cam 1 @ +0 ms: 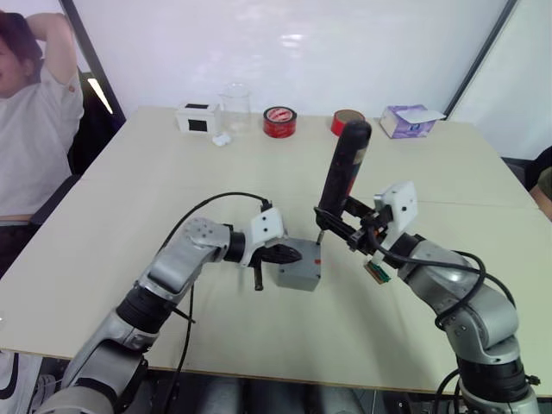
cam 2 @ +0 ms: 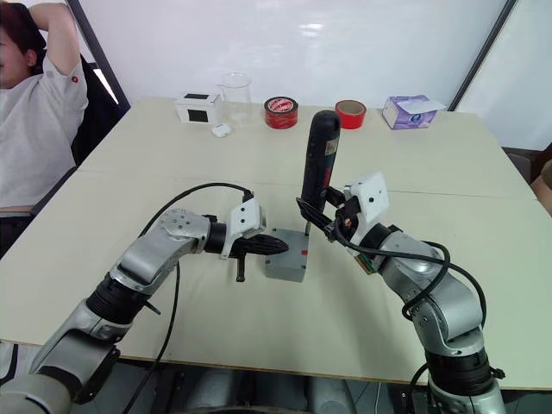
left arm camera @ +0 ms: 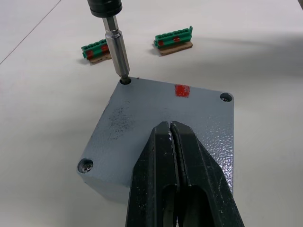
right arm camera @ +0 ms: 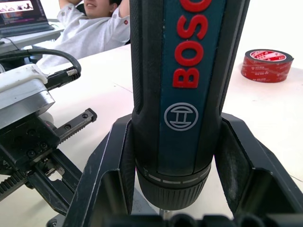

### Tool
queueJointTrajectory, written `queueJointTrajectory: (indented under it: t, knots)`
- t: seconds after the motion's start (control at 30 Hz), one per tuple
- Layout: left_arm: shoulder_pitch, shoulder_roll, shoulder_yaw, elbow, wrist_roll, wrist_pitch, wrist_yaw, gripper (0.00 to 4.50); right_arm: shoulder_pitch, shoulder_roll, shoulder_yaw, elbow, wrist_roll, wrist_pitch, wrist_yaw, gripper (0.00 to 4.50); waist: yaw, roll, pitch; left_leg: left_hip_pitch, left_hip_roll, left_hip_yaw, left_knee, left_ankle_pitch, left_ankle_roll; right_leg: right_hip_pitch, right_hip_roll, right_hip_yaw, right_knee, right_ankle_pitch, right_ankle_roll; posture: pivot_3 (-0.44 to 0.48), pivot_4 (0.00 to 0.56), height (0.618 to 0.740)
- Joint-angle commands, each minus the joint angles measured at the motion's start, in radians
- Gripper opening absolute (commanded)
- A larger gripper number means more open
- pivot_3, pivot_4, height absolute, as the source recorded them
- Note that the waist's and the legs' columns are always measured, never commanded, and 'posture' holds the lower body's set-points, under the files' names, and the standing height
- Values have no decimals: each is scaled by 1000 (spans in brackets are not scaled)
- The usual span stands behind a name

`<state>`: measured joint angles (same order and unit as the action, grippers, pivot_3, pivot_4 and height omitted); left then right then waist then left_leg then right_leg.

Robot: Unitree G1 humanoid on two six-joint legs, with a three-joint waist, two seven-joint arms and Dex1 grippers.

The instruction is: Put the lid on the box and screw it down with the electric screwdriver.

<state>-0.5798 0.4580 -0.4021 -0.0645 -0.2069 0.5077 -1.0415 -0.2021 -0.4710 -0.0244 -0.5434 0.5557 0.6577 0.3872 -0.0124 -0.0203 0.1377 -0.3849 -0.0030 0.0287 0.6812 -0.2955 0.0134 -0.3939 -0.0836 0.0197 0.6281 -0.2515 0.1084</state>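
Screwdriver (cam 1: 343, 172) stands near-upright at frame centre, clamped in the right end effector (cam 1: 349, 226), its bit seated in a corner hole of the lid (left arm camera: 161, 127), which lies flush on the box (cam 1: 299, 269). Left end effector (cam 1: 289, 254), fingers pressed together, bears down on the lid. Any tilt could slip the bit from the screw; loose pressure could let the box spin on the worktop (cam 1: 172, 172).
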Motion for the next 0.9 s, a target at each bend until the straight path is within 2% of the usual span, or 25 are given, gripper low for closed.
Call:
queueJointTrajectory:
  t: [0.03,0.23,0.9]
  knots:
    - [13,-1,-26,20,26,1,-1,0,40,11,61,96,-31,89,-20,1750,0,-1,-1,0,0,0,0,0,0,0,-1,0,0,0,0,0,150,740]
    - [11,-3,-28,36,31,-9,-2,0,34,53,26,110,-2,119,-54,1750,0,-1,-3,0,0,-1,-2,0,0,0,-6,-2,0,-1,-2,0,150,740]
    - [10,0,-33,41,31,-15,-14,0,62,44,3,79,-3,77,-37,1750,-1,2,-10,0,-1,-2,-17,0,-1,0,-12,-4,-16,0,-5,0,150,740]
